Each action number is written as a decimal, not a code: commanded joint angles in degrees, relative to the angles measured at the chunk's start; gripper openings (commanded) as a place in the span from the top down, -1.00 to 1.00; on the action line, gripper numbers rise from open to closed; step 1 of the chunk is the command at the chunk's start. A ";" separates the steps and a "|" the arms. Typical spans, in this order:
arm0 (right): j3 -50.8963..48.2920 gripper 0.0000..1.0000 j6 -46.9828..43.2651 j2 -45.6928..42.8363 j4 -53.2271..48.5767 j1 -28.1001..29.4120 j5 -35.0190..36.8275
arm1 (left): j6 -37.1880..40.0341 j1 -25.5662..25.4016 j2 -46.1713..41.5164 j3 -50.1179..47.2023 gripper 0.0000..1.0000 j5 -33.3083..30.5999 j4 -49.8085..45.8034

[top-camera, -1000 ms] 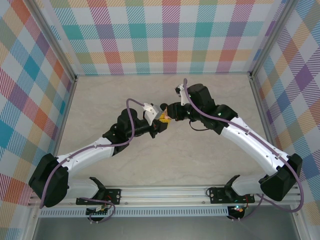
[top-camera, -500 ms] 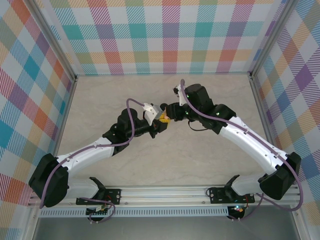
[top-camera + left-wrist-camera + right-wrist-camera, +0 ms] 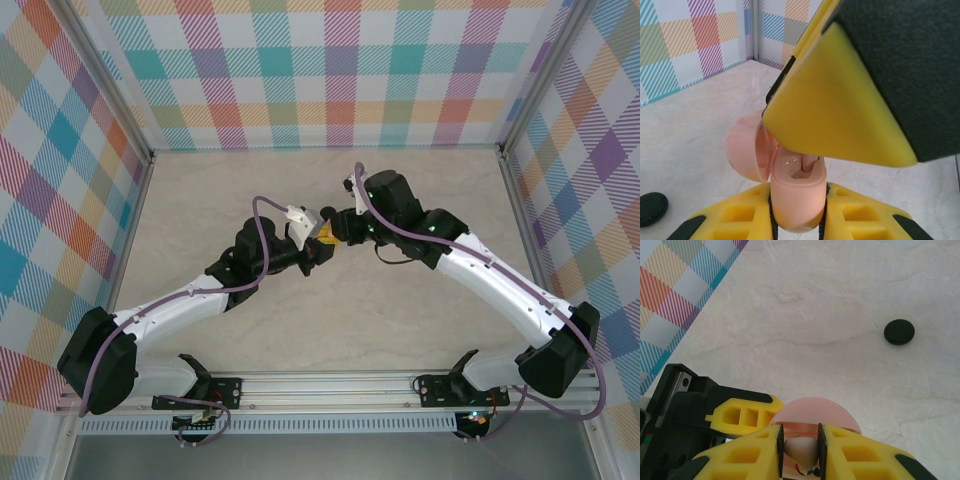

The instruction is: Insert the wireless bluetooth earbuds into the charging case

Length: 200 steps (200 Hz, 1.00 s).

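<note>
The pale pink charging case (image 3: 797,192) is held upright with my left gripper (image 3: 798,212) shut on it, and its round lid (image 3: 742,147) hangs open to the left. My right gripper (image 3: 800,447) is shut on a pale pink earbud (image 3: 801,451) directly over the case mouth. The earbud's stem (image 3: 811,161) reaches down into the case opening. In the top view the left gripper (image 3: 320,243) and right gripper (image 3: 341,231) meet at mid-table. The black earbuds are out of view.
A round black case (image 3: 899,332) lies shut on the marble table (image 3: 830,300), apart from the grippers; the left wrist view shows the black case (image 3: 652,208) at lower left. Checked walls (image 3: 330,70) enclose the table on three sides.
The right arm has edged slightly left, closing on the left gripper. The left arm has held still with the case.
</note>
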 commanded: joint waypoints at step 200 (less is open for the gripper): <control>-3.28 0.06 -2.79 -7.05 -0.67 -16.58 -13.24 | -6.23 -0.87 -1.29 4.78 0.50 10.56 5.97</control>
